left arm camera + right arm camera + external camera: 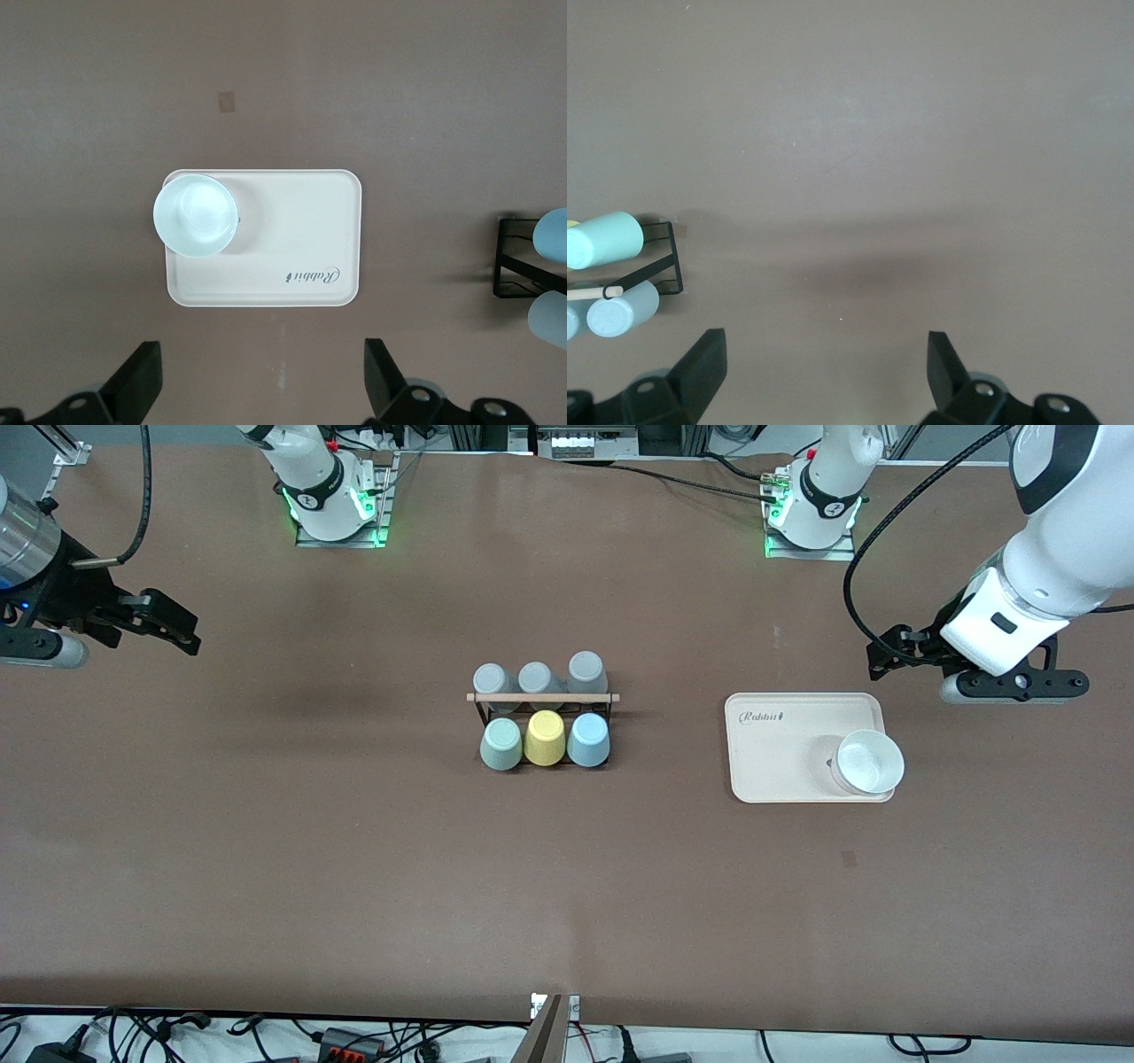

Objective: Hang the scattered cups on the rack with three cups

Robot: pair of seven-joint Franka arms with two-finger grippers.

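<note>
The black wire rack (542, 698) with a wooden rod stands mid-table. The sage-green cup (501, 744) and the light blue cup (588, 740) hang on its pegs in the row nearer the front camera, with a yellow cup (545, 738) between them. My left gripper (886, 652) is open and empty, over bare table beside the tray; its wrist view (263, 381) shows the blue cup (554, 235) at the frame's edge. My right gripper (184, 633) is open and empty over the right arm's end of the table; its wrist view (824, 372) shows the green cup (604, 239) on the rack (671, 257).
Three grey cups (536, 679) hang on the rack's farther row. A cream rectangular tray (780, 779) lies toward the left arm's end, with a white cup (870, 762) standing on it; both show in the left wrist view, tray (301, 204) and cup (196, 215).
</note>
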